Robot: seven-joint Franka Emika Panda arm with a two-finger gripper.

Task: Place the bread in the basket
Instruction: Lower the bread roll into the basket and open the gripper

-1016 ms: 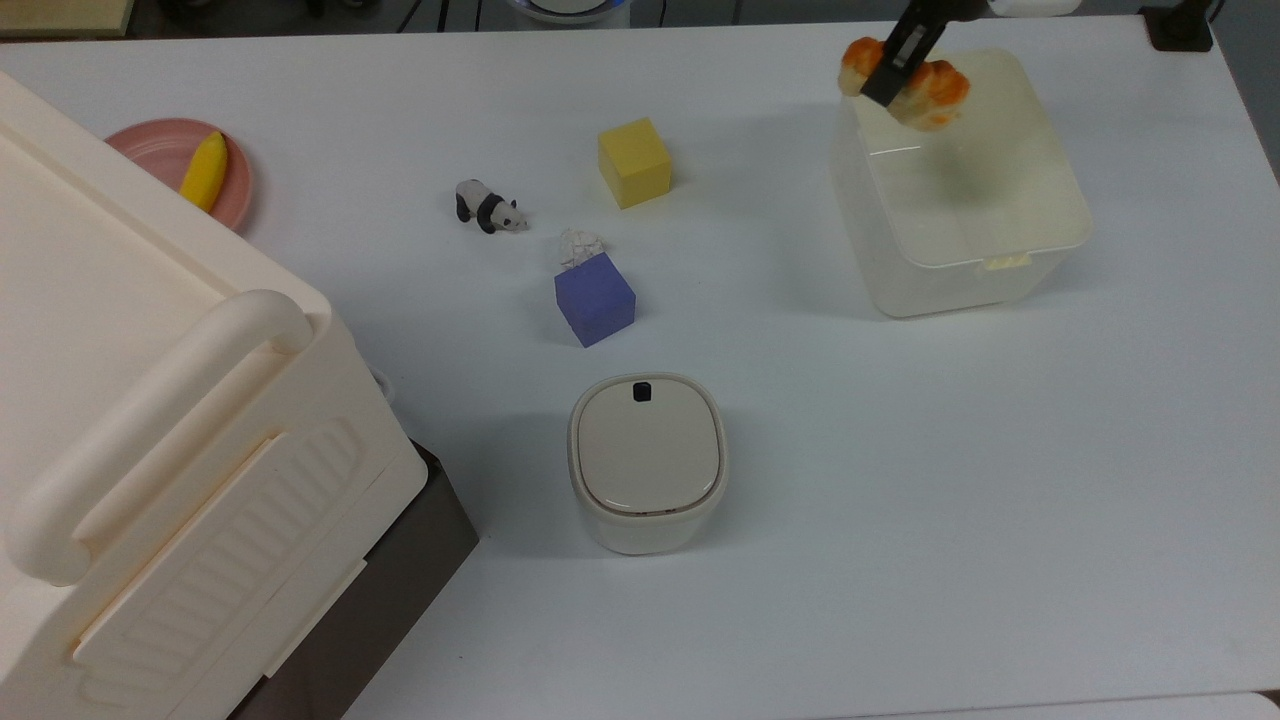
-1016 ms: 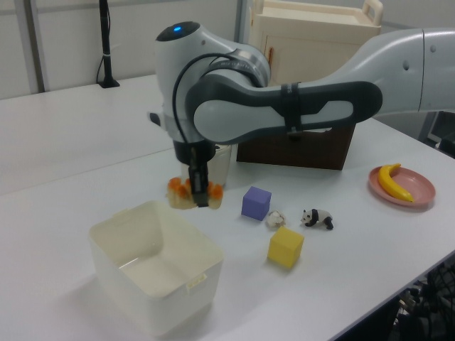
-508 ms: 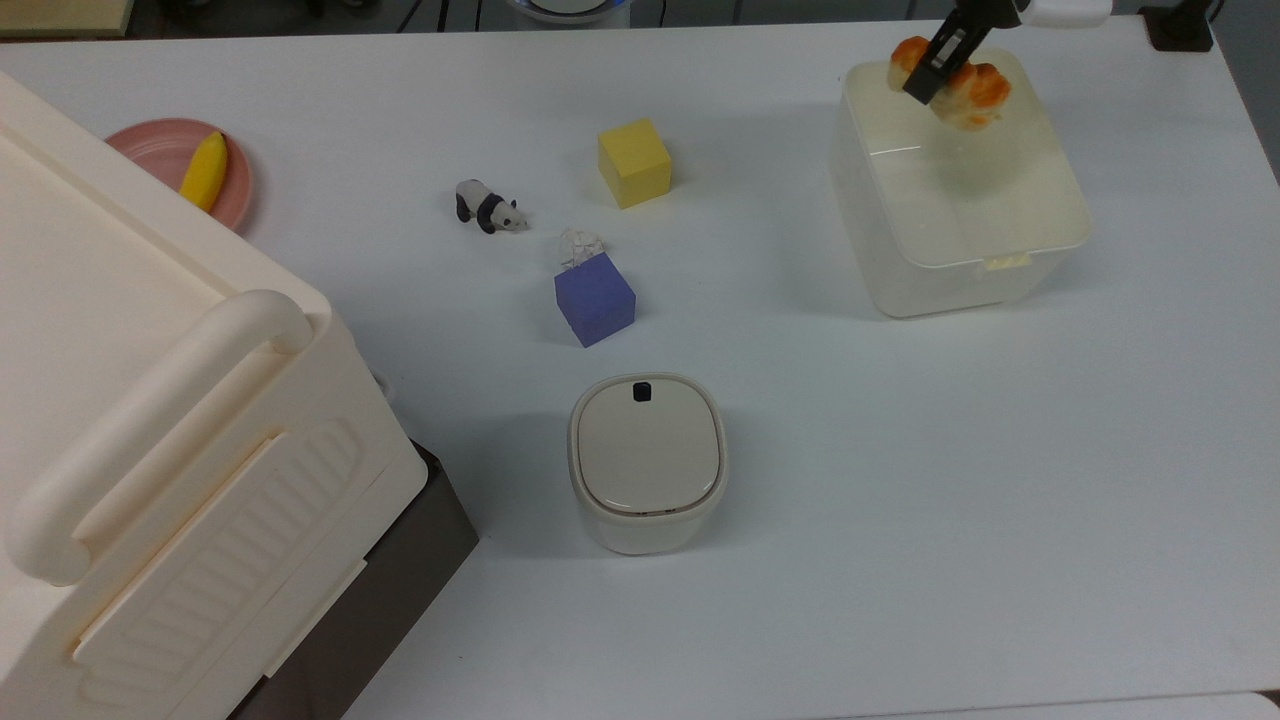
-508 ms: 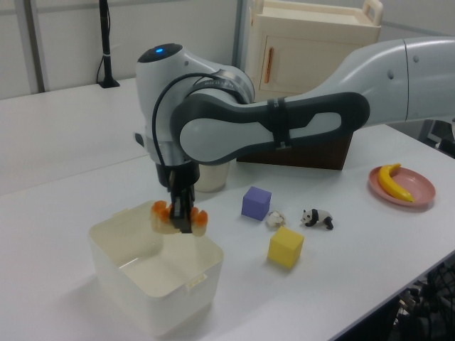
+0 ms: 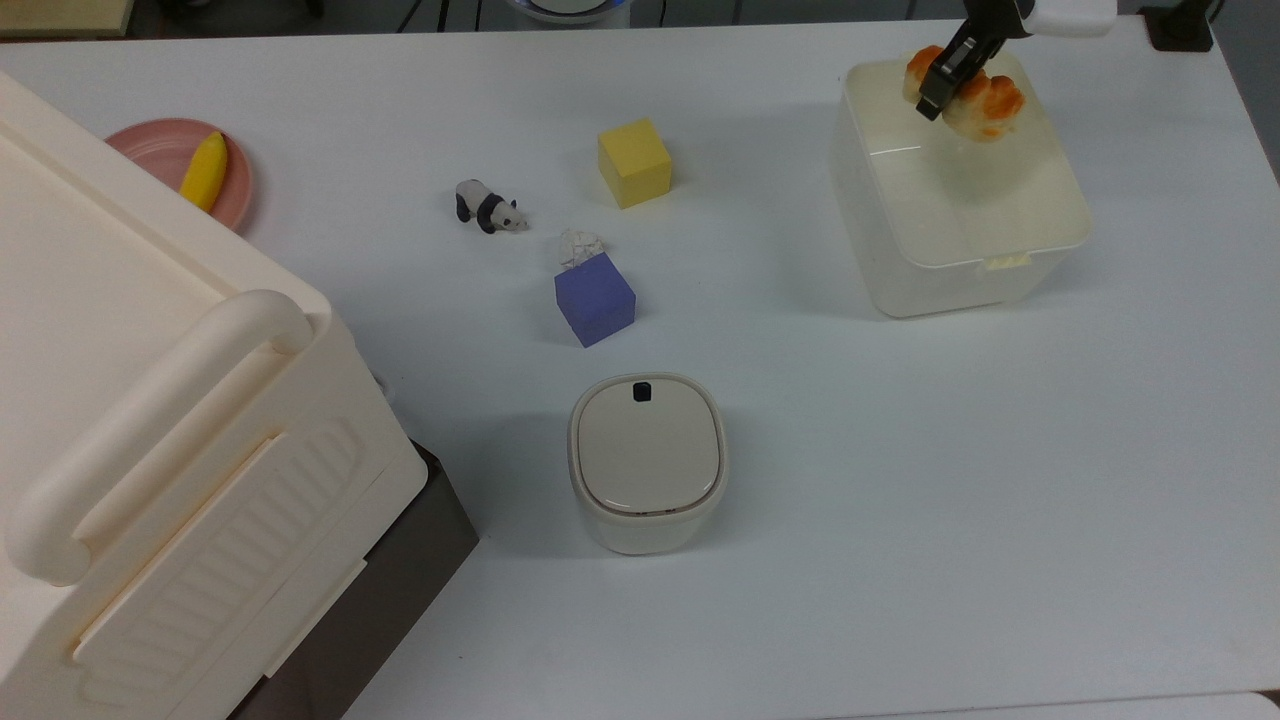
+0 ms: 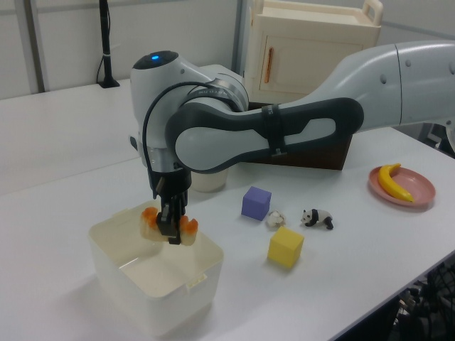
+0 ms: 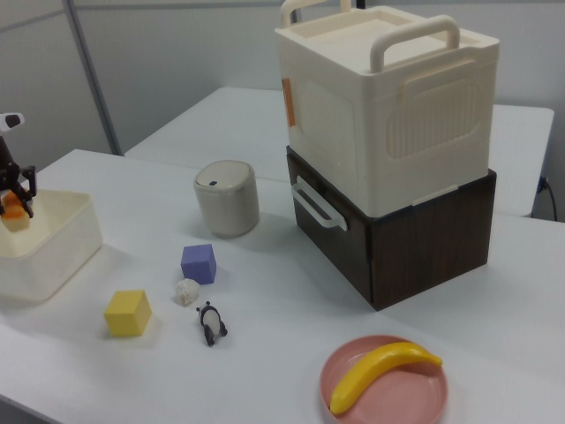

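Observation:
My gripper [image 5: 948,88] [image 6: 169,229] is opening to release the bread [image 5: 982,101] [image 6: 187,227] [image 7: 12,210], an orange-brown lumpy toy loaf with pale sides. It hangs over the open basket [image 5: 1040,255] [image 6: 167,302] [image 7: 57,243], a translucent cream tub at the top view's upper right, about level with the rim. In the left view the loaf sits just inside the tub's far edge. The basket's floor holds nothing else.
A yellow cube [image 5: 634,162], a purple cube [image 5: 595,298], a small white lump [image 5: 580,245] and a toy panda [image 5: 488,207] lie mid-table. A lidded beige bin [image 5: 646,460] stands nearer. A banana on a pink plate [image 5: 160,148] and a big cream box [image 5: 140,450] fill the top view's left.
The gripper carried the bread from beside the basket's edge to over its opening and lowered it toward the rim. Nothing else moved.

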